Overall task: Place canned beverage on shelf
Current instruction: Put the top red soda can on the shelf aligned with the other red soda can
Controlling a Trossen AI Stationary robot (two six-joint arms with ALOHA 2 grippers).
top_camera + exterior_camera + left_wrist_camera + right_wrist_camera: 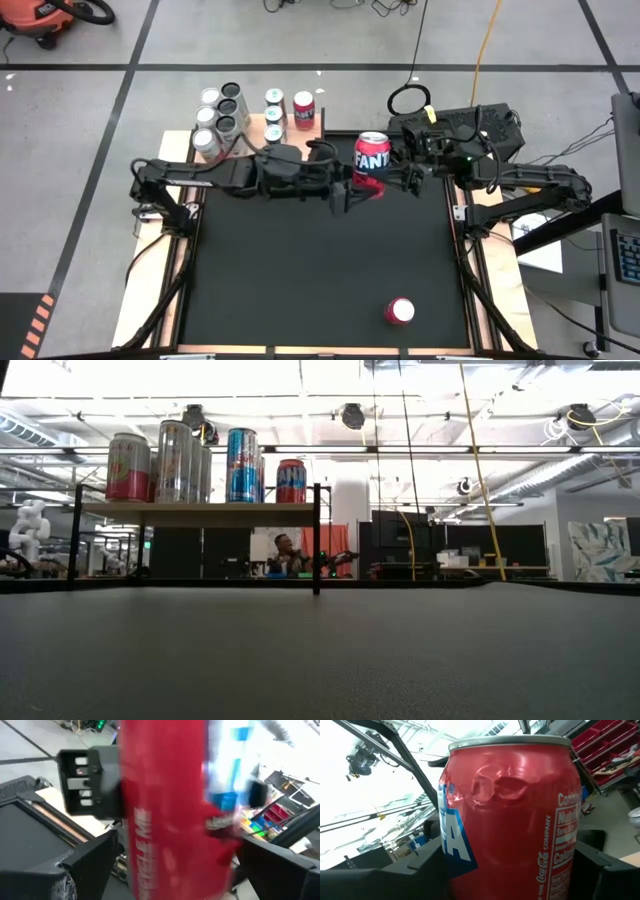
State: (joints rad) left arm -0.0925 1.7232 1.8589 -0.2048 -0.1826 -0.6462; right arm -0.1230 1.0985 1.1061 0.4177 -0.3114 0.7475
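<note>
**Red Can Between Both End Effectors Above the Tabletop**

Left arm: stretched horizontally from the left edge toward frame centre in the high view. Left end effector (pixel 345 190) spread wide, flanking the red Fanta can (pixel 372 160) from the left. Contact with the can not discernible; in the left wrist view the can (pixel 175 810) fills the frame between the dark fingers (pixel 85 860).

Right arm: folded in from the right edge, forearm running left toward frame centre. Right end effector (pixel 392 178) clenched on the can, fingers on either side of the dented can body (pixel 510 810) in the right wrist view.

Can position: upper centre of the high view, tilted so that the printed side faces the camera, raised off the black tabletop (pixel 300 270). Not visible in the low view.

Shelf (pixel 255 128): upper left of centre in the high view, at the far edge of the tabletop, just left of the held can. Pale wood board on thin black supports (pixel 316 540), carrying a group of upright cans (pixel 180 460), silver, blue and red.

Second red can (pixel 399 311): upright on the tabletop, lower right of the high view, well apart from both arms.
</note>
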